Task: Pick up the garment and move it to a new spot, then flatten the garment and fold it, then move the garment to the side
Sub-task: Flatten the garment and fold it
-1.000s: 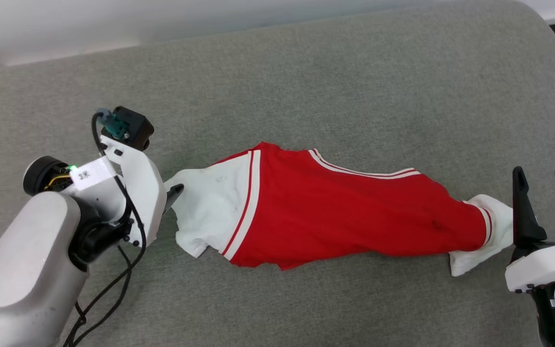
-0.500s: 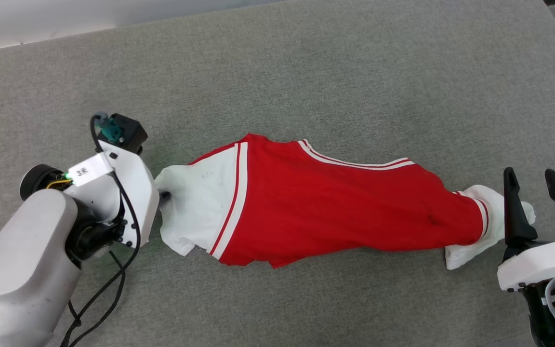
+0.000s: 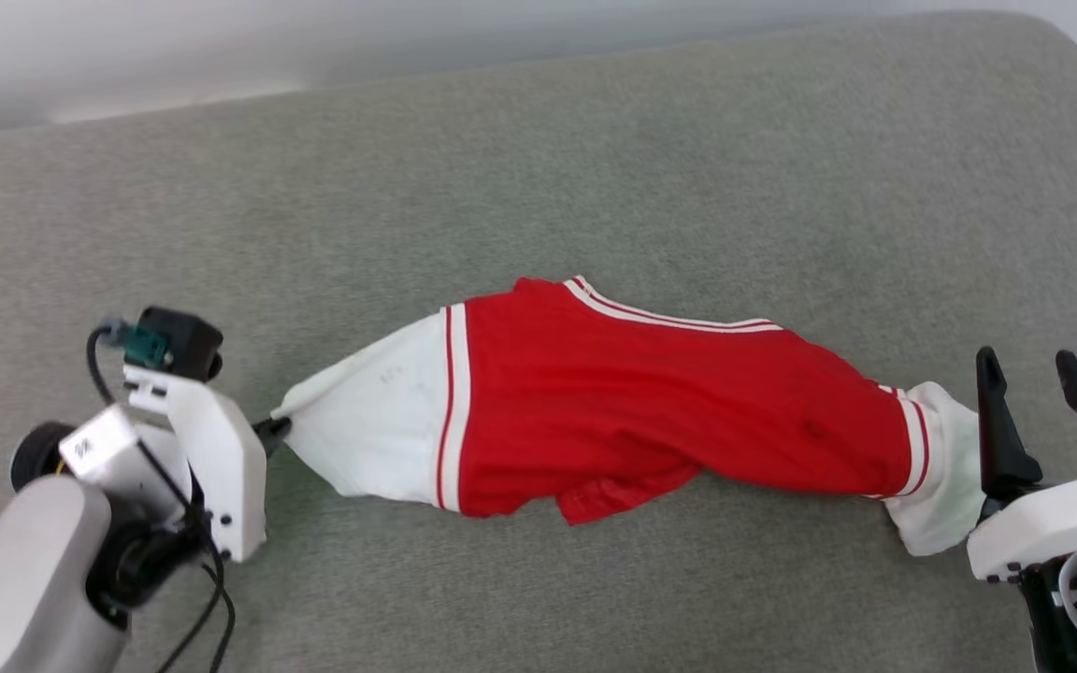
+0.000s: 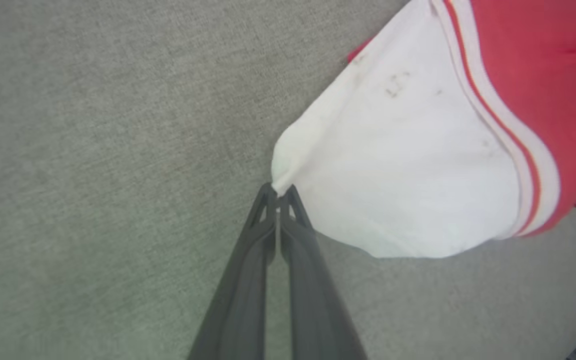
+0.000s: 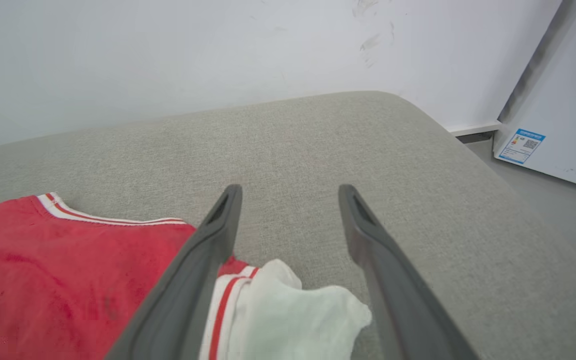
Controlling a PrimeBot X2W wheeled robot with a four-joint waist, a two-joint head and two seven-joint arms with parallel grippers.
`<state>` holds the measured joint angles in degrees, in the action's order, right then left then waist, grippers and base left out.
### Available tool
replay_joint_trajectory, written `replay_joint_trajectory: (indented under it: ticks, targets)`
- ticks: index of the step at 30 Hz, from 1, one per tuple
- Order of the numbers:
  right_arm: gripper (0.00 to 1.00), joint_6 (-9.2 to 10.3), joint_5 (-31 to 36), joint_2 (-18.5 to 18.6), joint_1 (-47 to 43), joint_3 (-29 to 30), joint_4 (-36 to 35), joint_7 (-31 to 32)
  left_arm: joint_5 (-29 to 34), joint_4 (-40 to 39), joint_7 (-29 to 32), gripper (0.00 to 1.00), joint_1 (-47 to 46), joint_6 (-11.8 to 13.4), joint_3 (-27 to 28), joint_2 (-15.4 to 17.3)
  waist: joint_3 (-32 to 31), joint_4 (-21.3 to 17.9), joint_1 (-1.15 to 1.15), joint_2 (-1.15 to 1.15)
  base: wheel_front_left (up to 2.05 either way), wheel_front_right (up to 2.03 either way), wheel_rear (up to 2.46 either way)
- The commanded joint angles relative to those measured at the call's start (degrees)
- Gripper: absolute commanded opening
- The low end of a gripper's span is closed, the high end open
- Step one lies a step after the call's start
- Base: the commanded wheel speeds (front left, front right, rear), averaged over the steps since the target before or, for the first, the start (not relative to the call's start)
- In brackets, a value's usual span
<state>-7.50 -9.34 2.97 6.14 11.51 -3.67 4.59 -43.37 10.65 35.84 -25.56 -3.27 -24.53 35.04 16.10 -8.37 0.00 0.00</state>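
One sleeve pinched, garment [image 3: 613, 402] stretched along the cushion [image 3: 595, 140]

Lying bunched into a long band, the red jersey T-shirt runs from left to right across the grey fabric cushion, its white-striped collar on the far edge. The left gripper [image 4: 279, 192] has its jaws pressed together on the tip of one white sleeve [image 4: 398, 165], which is drawn to a point at the fingertips. The right gripper [image 5: 290, 189] stands at the opposite end with jaws spread wide, the other white sleeve [image 5: 288, 310] lying crumpled on the cushion, below and to the left of its raised fingers.
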Motion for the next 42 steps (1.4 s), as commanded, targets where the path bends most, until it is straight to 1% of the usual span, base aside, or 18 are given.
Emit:
replay_joint_trajectory:
  ticks: [1,6,9,11,15,17,18,21,22,23,24,26,31,33,35,36,39,42]
  targets:
    - [1.0,0.02,0.3,-0.2,-0.7,0.1,-0.2,0.3,-0.4,-1.7,-0.8,0.0,2.2,1.1,0.7,0.3,-1.7,1.8,0.0,0.0,0.0,0.0,0.0]
    - [1.0,0.02,0.9,-0.2,-1.8,-0.3,-0.9,2.0,-1.7,-9.0,-4.2,0.0,10.0,5.4,3.4,0.7,-3.7,4.6,0.0,0.0,0.0,0.0,0.0]
    - [1.0,0.02,1.1,0.1,-2.4,-0.6,-1.3,3.1,-2.4,-12.3,-6.1,0.0,14.8,7.5,4.4,0.4,-4.6,5.8,0.0,0.0,0.0,0.0,0.0]
    - [1.0,0.02,1.3,0.5,-2.9,-0.7,-1.5,3.9,-2.7,-14.2,-7.4,0.0,17.6,8.3,4.8,0.0,-5.1,6.4,0.0,0.0,0.0,0.0,0.0]
    - [1.0,0.02,1.2,0.7,-3.5,-0.8,-1.7,5.4,-3.3,-16.7,-10.1,0.0,22.0,9.4,4.8,-1.7,-5.7,7.3,0.0,0.0,0.0,0.0,0.0]
    - [1.0,0.02,1.1,0.7,-4.1,-0.6,-1.3,6.2,-3.8,-16.7,-11.4,0.0,23.3,9.3,4.4,-3.2,-5.9,7.6,0.0,0.0,0.0,0.0,0.0]
    - [1.0,0.02,1.2,0.7,-4.2,-0.7,-1.1,6.6,-3.0,-16.2,-12.1,0.0,23.4,9.1,4.0,-3.2,-5.9,7.7,0.0,0.0,0.0,0.0,0.0]
    - [1.0,0.02,1.4,0.6,-4.6,-1.3,-0.6,7.6,-1.8,-14.6,-14.9,0.0,22.8,9.0,3.3,-5.1,-6.3,7.6,0.0,0.0,0.0,0.0,0.0]
    - [1.0,0.02,1.3,0.6,-4.8,-1.4,-0.6,7.8,-1.4,-14.2,-16.3,0.07,22.2,8.9,3.6,-5.5,-6.4,7.5,0.0,0.0,0.0,0.0,0.0]
    - [1.0,0.02,1.2,0.6,-5.0,-1.4,-0.6,8.0,-1.1,-13.9,-17.8,0.47,21.9,9.0,4.0,-6.1,-6.6,7.5,0.0,0.0,0.0,0.0,0.0]
    - [1.0,0.02,1.2,0.6,-5.2,-1.4,-0.6,8.1,-0.6,-13.8,-19.5,1.0,21.6,8.8,4.1,-6.5,-6.8,7.5,0.0,0.0,0.0,0.0,0.0]
    - [1.0,0.02,1.1,0.5,-5.3,-1.3,-0.7,8.4,0.0,-13.7,-23.6,1.0,21.2,8.9,5.4,-7.9,-7.3,7.4,0.0,0.0,0.0,0.0,0.0]
    - [1.0,0.02,0.5,1.0,-6.1,-0.7,-1.5,10.1,4.8,-15.1,-34.6,1.0,20.2,8.1,7.3,-8.0,-8.4,7.6,0.0,0.0,0.0,0.0,0.0]
    - [1.0,0.02,-0.1,1.6,-6.3,-0.1,-2.1,12.6,6.8,-15.6,-38.4,1.0,20.2,7.8,7.3,-8.1,-8.6,7.9,0.0,0.0,0.0,0.0,0.0]
    - [1.0,0.02,-1.0,2.1,-6.0,1.1,-2.8,16.3,7.5,-15.9,-40.4,1.0,20.3,7.9,7.4,-8.6,-8.7,8.3,0.0,0.0,0.0,0.0,0.0]
    - [1.0,0.02,-1.1,3.0,-6.0,1.4,-2.9,19.0,7.8,-16.0,-40.7,1.0,20.3,7.9,7.2,-8.7,-8.6,8.6,0.0,0.0,0.0,0.0,0.0]
    - [1.0,0.03,-1.6,6.9,-5.4,1.8,-3.2,28.2,8.2,-16.6,-41.0,1.0,19.7,8.0,6.9,-8.7,-7.8,9.3,0.0,0.0,0.0,0.0,0.0]
    - [1.0,0.02,-5.4,10.0,-3.2,1.2,-3.1,37.4,8.4,-17.4,-40.7,1.0,19.2,7.9,6.7,-8.4,-6.5,10.0,0.0,0.0,0.0,0.0,0.0]
